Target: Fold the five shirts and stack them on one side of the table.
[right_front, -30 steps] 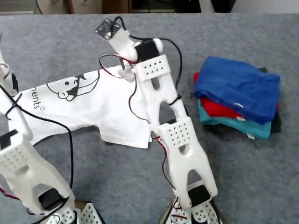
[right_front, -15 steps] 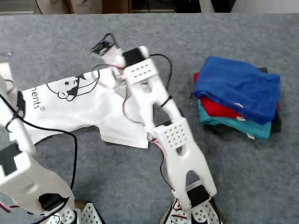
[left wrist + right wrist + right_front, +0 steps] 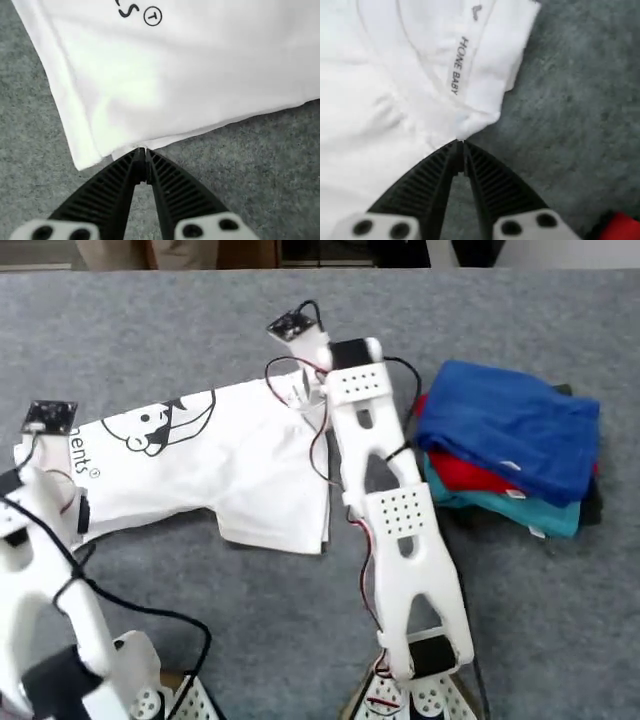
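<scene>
At the white shirt's (image 3: 230,470) left end, the left claw (image 3: 141,152) has its jaws pressed together right at the hem, and looks to be holding no cloth. The shirt lies folded in half lengthwise, print side up, rumpled along its near edge. At its far right corner, by the neck label, the right claw (image 3: 456,145) is likewise closed and empty at the fabric's edge.

To my eye this is thin, light, floppy cotton. It will likely sag between two pinch points and drag a little on the rough cover, and a firm grip should not hurt it. Corners and hems, taken in pairs, seem the sensible places to hold it so that a fold comes over straight.

Well to the right of the white shirt sits the stack (image 3: 510,450) of folded ones, blue on top, then red, teal and something dark. The table (image 3: 560,620) wears a coarse grey covering. Beyond the shirt, past the table's far edge, stands some wooden furniture (image 3: 250,252).
</scene>
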Robot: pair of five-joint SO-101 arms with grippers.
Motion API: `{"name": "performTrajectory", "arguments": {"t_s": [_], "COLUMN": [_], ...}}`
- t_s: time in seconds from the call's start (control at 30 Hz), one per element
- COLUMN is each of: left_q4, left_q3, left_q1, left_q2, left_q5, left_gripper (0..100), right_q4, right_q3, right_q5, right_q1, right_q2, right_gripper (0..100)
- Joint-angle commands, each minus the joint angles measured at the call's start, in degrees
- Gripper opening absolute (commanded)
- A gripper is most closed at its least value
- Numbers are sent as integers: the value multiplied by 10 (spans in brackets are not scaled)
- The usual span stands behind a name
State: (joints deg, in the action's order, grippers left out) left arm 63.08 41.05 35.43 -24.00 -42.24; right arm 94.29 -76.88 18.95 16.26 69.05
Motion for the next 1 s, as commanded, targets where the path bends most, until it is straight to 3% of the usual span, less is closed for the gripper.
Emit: {"name": "performTrajectory", "arguments": {"t_s": [0.0, 0.2, 0.33, 0.67, 0.8, 0.97], "left_q4": [-14, -14, -11, -15, -12, -14], "left_q3": [0, -17, 0, 4, 18, 19], "left_q1": [19, 26, 37, 171, 172, 168], "left_q2": [-44, -44, -47, -50, -50, -50], "left_q5": [-3, -3, -7, -61, -52, -18], "left_gripper": [20, 20, 20, 20, 20, 20], "right_q4": [5, 84, 83, 78, 44, -78], "right_q3": [-48, -127, -122, 301, 470, 698], "right_q5": [27, 32, 56, 196, 267, 305], "right_q1": [-35, -12, 22, 126, 154, 186], "right_q2": [-5, -20, -66, -342, -440, -546], "right_gripper": [2, 2, 2, 2, 2, 2]}}
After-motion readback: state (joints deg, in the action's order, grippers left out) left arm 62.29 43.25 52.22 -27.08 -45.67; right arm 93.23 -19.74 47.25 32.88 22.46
